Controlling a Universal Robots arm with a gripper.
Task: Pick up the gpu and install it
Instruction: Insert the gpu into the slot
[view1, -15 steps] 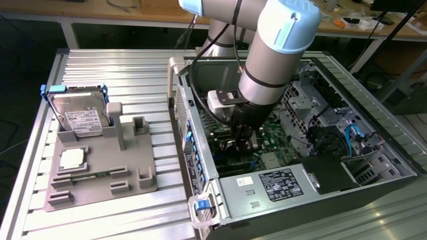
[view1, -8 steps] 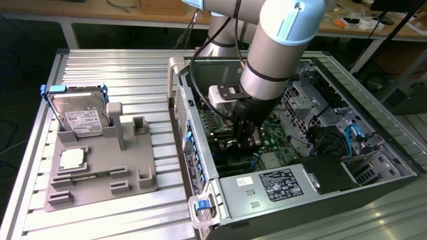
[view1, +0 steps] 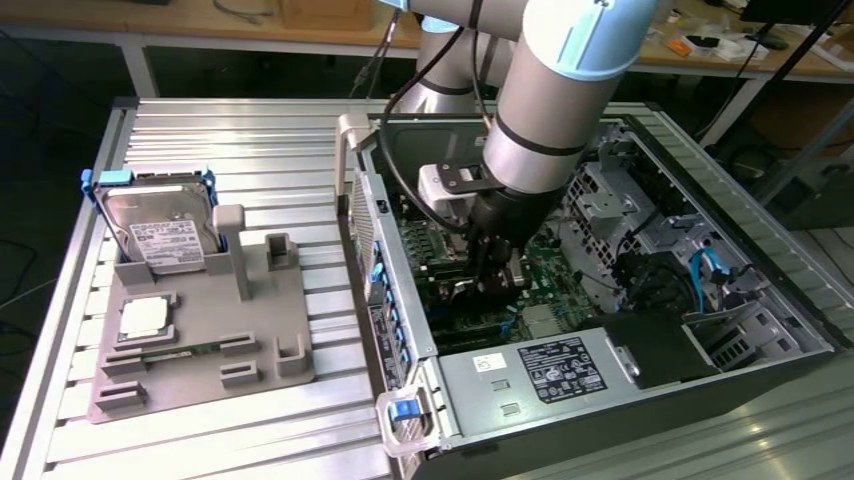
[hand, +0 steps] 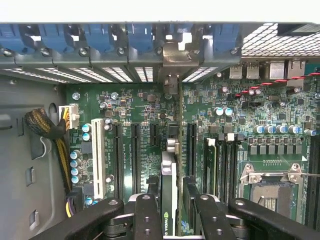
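Note:
The gpu (hand: 169, 172) stands on edge between my fingers, a thin dark card with a green logo near the grip. Its silver bracket (hand: 172, 55) reaches the row of blue-clipped slot covers at the case's rear wall. My gripper (hand: 170, 192) is part open around the gpu, one black finger (hand: 147, 212) on each side. The card lies along the long black slots of the green motherboard (hand: 135, 105); whether it is seated I cannot tell. In the exterior view my gripper (view1: 487, 280) is deep inside the open computer case (view1: 627, 370).
A grey fixture (view1: 200, 360) on the slatted table at the exterior view's left carries a silver hard drive (view1: 160, 235) in a blue frame and a square processor chip (view1: 144, 317). Beside the slots are an open processor socket (hand: 270, 187) and a braided cable bundle (hand: 47, 127).

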